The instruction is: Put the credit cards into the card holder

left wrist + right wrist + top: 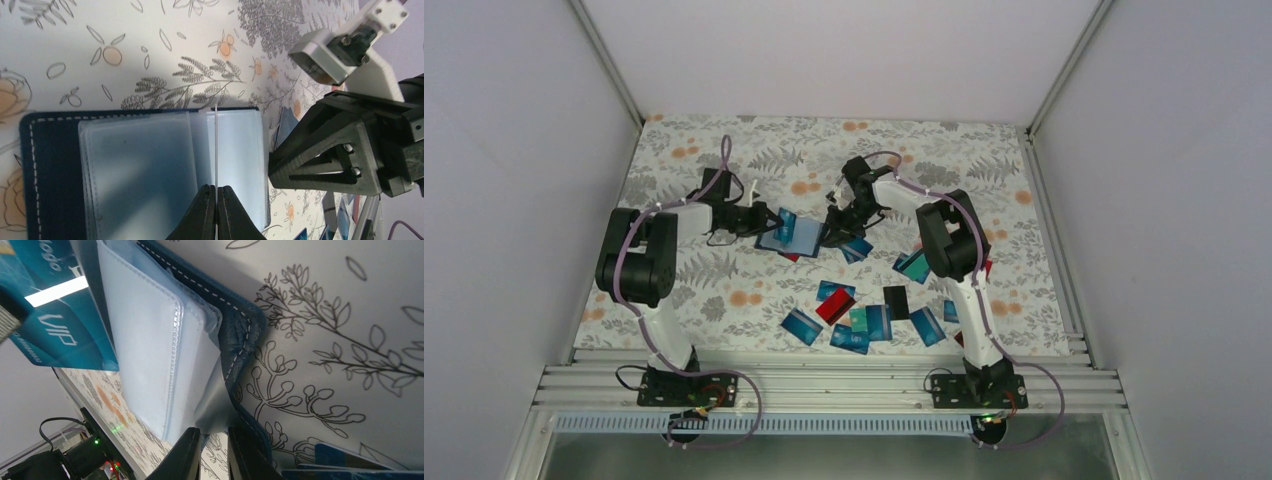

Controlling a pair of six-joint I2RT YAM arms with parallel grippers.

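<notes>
Left gripper (216, 190) is pinching a credit card above the card holder (50, 170), while right gripper (215, 434), nearly closed at the opposite edge, is perhaps gripping it, I cannot tell, with loose credit cards (802, 327) lying nearer the right arm.

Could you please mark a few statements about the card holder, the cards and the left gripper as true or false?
1. The card holder lies open on the table. True.
2. The left gripper is shut on a credit card above the card holder. True.
3. Everything is already packed into the card holder. False: many cards lie loose on the tablecloth.
4. The tablecloth is plain white. False: it is printed with leaves and orange blossoms.
5. A teal card reads VIP. True.
</notes>
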